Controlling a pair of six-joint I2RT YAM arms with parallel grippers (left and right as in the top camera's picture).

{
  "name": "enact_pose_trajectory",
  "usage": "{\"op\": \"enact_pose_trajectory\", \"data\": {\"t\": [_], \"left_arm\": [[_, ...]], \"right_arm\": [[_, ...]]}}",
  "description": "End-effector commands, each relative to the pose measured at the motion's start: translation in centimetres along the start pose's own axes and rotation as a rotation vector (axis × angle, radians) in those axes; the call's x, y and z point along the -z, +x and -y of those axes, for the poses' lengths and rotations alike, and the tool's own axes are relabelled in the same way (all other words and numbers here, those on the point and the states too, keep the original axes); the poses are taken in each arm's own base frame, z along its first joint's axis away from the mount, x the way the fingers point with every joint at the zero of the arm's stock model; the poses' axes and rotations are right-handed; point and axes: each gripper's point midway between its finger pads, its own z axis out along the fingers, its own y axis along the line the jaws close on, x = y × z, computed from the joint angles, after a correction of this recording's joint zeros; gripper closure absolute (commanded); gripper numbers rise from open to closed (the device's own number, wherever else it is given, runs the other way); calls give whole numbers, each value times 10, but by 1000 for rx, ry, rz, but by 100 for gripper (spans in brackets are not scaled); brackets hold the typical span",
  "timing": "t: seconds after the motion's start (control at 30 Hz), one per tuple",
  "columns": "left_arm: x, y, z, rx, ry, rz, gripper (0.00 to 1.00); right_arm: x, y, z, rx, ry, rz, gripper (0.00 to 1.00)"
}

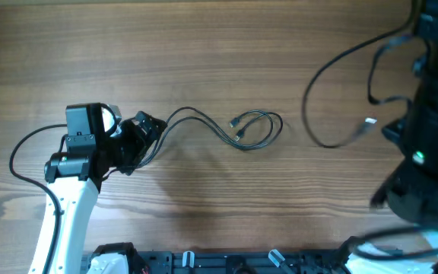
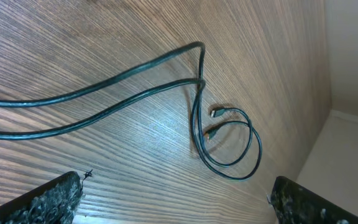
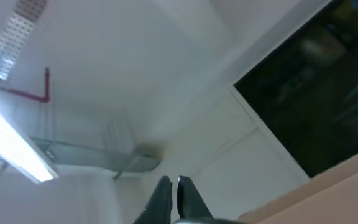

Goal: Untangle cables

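The left gripper (image 1: 149,135) sits low over the bench (image 1: 204,46), and in the wrist view its fingers (image 2: 48,200) stand wide apart with only bare wood between them. One of the cables, a doubled cable (image 1: 196,113), starts right at this gripper in the overhead view. The pictures do not show whether it touches the fingers.

In the left wrist view, its two strands (image 2: 199,81) enter from the left side, above the left finger, and run forward side by side. They bend sharply together well ahead of the fingertips. Beyond the bend the cable curls into a loose loop (image 2: 258,149) lying flat on the bench, with two small plug ends (image 2: 216,112) resting inside it.

A second cable (image 1: 308,106) hangs from the right gripper farther out, well apart from the loop. It sweeps in an open arc toward the right arm (image 1: 432,137), and a pale plug (image 1: 369,122) hangs just beside that arm.

The right gripper (image 3: 171,180) points up at the ceiling. Its fingers are drawn almost together, with a bit of the cable seen between them at the bottom edge of the view.
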Motion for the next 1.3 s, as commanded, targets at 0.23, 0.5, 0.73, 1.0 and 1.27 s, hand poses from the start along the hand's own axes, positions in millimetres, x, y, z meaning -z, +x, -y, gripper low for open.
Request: {"op": "enact_pose_trajectory", "data": {"t": [0.23, 0.5, 0.73, 1.0, 1.27], "left_arm": [[18, 20, 80, -407, 449, -114, 0], [52, 35, 128, -567, 744, -171, 0], [79, 18, 165, -237, 820, -239, 7], [104, 7, 193, -435, 941, -67, 8], [47, 37, 187, -951, 787, 148, 1]], "right_arm": [[15, 167, -6, -74, -71, -480, 96], [35, 204, -36, -312, -192, -656, 96], [53, 234, -24, -255, -152, -780, 95], [84, 277, -4, -196, -68, -956, 96], [122, 298, -8, -215, -109, -1148, 96]]}}
